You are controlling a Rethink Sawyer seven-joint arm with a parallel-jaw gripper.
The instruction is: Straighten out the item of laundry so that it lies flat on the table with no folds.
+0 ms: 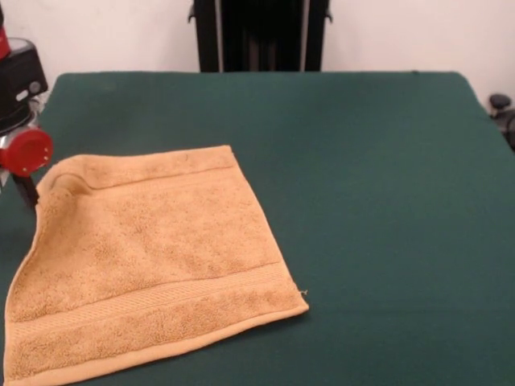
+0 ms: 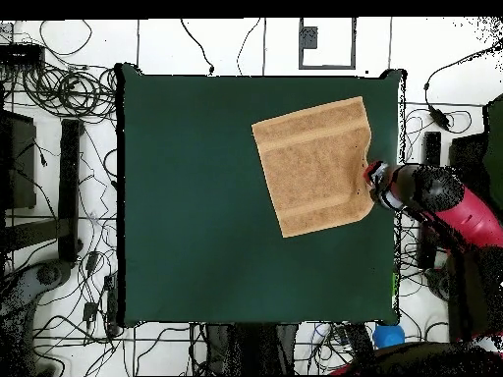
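Across most of both views stretches the dark green bench (image 1: 378, 185) (image 2: 196, 196), the largest item present. Next in size, the red and black arm (image 2: 462, 211) reaches in from the bench's side edge in the overhead view; from the front only its wrist shows at the left margin. The golden-tan towel (image 1: 153, 265) (image 2: 316, 165) lies spread near the front-left corner of the bench as seen from the front, mostly flat, its woven border band running parallel to the near hem. One far corner, beside the arm, is lifted and curled. The end effector (image 1: 24, 181) (image 2: 376, 182) sits at that raised corner, touching or just beside the cloth; whether its fingers are apart or closed on the fabric cannot be told from either view.
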